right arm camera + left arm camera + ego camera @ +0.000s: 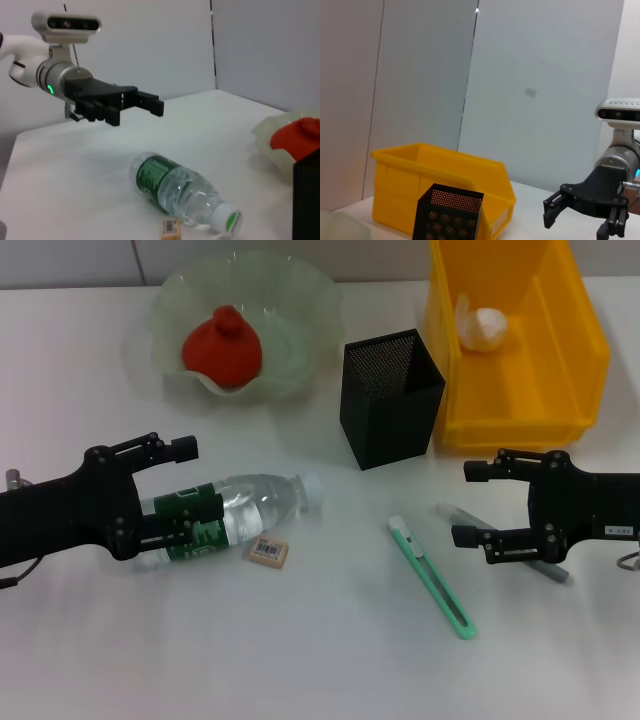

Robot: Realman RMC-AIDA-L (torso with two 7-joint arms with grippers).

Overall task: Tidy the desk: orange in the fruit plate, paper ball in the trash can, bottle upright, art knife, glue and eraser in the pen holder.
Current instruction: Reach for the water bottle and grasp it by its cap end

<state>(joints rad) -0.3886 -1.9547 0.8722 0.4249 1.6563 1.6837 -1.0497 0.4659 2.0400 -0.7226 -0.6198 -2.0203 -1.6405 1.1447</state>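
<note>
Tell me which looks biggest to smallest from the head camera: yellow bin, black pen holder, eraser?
1. Yellow bin, clearly the largest.
2. Black pen holder.
3. Eraser, the smallest by far.

A white table [330, 660] spreads below, with pale grey wall panels [530, 90] rising behind it.

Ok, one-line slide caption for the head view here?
Left gripper open over the lying bottle; right gripper open above the glue; orange already plated.
</note>
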